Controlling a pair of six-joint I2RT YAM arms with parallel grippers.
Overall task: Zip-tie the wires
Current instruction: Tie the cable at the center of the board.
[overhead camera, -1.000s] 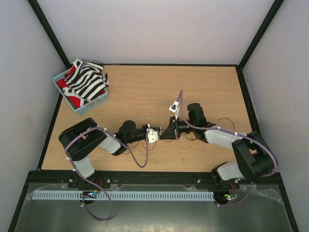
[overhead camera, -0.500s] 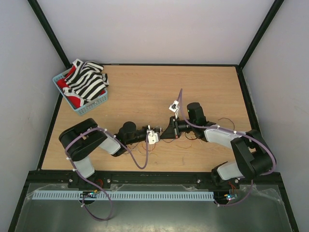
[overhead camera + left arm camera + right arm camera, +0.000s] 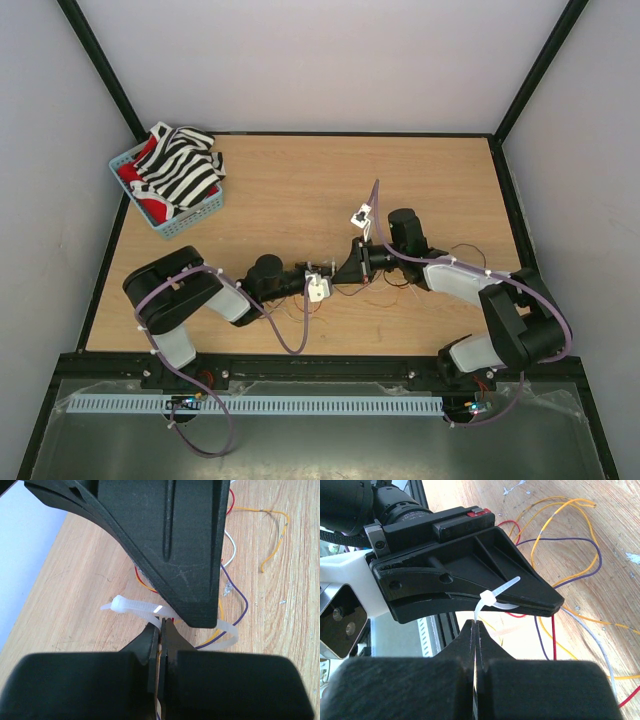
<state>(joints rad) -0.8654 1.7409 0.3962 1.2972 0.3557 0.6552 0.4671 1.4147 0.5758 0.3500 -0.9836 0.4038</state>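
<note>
The two arms meet tip to tip. The right gripper (image 3: 475, 626) is fully closed on the zip tie (image 3: 486, 600), whose strap rises straight from its fingertips to the head. The left gripper (image 3: 161, 630), also closed, sits directly beneath the strap; what it pinches cannot be determined. The wires (image 3: 553, 637) loop just beyond.

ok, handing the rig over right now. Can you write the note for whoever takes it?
Left tool: shut, tips right under the zip tie strip. I can't tell what it pinches.
Right tool: shut on the zip tie, just below its head.
Where: both tools meet near the middle of the table; the wires lie loose on the wood around them.
Done: the tie appears threaded into a loose loop.
Left: pull it tight. It isn't visible whether all the wires sit inside the loop, so check first.
</note>
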